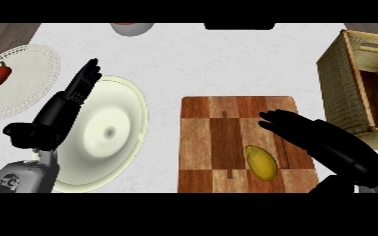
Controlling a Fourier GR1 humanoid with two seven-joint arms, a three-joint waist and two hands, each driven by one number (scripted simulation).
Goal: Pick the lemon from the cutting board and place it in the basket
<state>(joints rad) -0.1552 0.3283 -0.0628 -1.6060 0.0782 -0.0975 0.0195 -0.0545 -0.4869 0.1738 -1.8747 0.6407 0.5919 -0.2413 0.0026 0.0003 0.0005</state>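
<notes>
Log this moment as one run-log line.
lemon on cutting board | right hand open beside it | left hand resting | basket right

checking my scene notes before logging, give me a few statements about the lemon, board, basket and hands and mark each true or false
1. The lemon lies on the cutting board. True.
2. The right hand is curled round the lemon. False: its fingers are straight and extend over the board beside the lemon.
3. The basket stands at the right edge, beyond the board. True.
4. The lemon is already in the basket. False: it is on the board.
5. The left hand holds the cream plate. False: it is open over the plate's left side, holding nothing.
</notes>
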